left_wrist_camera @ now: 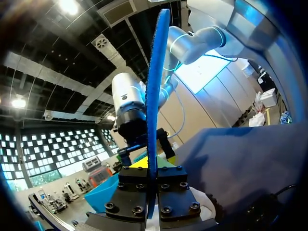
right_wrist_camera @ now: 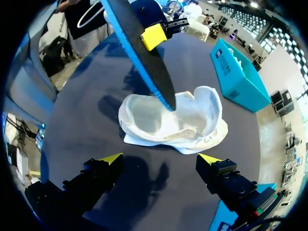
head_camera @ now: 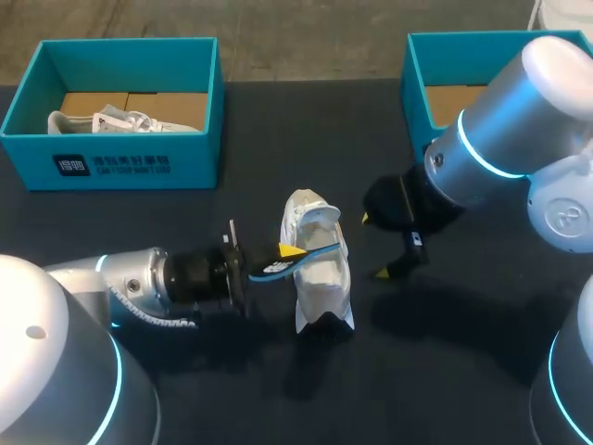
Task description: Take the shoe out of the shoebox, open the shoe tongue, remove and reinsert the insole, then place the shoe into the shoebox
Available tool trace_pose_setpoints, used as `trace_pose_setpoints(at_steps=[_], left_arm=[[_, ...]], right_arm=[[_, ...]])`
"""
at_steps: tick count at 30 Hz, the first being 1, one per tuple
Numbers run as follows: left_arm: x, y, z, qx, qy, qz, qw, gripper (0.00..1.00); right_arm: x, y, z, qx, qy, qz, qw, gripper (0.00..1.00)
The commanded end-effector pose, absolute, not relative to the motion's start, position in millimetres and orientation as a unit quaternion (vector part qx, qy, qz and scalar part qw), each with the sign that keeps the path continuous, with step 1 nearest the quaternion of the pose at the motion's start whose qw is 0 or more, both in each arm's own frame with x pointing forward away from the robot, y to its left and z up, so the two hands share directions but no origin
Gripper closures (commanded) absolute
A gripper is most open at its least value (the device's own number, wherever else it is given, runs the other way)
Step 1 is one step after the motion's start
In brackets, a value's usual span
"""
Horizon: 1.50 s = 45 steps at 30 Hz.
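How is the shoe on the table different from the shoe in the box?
The shoe on the table sits out in the open; the shoe in the box lies inside its blue box. The left gripper holds a blue insole, tip above the table shoe; nothing touches the boxed one. Both are white.

White shoe (head_camera: 324, 280) on a dark navy table (head_camera: 278, 139). Insole (right_wrist_camera: 139, 53) black-faced with a bright blue edge. Teal boxes (head_camera: 199, 153), brown cardboard floors, one with a dark label. Yellow fingertips (right_wrist_camera: 111, 158); silver arms (head_camera: 139, 273) ringed cyan.
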<state>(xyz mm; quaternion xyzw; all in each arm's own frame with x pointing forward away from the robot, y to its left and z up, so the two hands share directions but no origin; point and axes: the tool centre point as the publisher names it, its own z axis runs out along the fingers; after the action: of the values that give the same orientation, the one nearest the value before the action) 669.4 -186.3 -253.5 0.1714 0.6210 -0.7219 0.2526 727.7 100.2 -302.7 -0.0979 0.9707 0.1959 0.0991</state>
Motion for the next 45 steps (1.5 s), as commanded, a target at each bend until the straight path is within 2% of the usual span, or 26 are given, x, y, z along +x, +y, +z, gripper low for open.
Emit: trace_pose_setpoints(at_steps=[1,11,20,45], left_arm=[[669.4,-191.9,-258.5,0.171,0.62,-0.721,0.259,1.0],[671.6,-197.1,-267.0,0.171,0.64,-0.705,0.254,1.0],[673.3,-196.5,-270.1,0.191,0.655,-0.686,0.253,1.0],[679.9,-198.5,-301.2,0.207,0.678,-0.666,0.232,1.0]], right_arm=[[724.2,83.1,-303.1,-0.104,0.97,0.193,0.105,0.0],[723.7,66.1,-317.8,-0.115,0.969,0.201,0.088,0.0],[710.8,62.9,-318.5,-0.151,0.962,0.191,0.12,0.0],[711.1,66.7,-321.4,-0.153,0.964,0.183,0.118,0.0]])
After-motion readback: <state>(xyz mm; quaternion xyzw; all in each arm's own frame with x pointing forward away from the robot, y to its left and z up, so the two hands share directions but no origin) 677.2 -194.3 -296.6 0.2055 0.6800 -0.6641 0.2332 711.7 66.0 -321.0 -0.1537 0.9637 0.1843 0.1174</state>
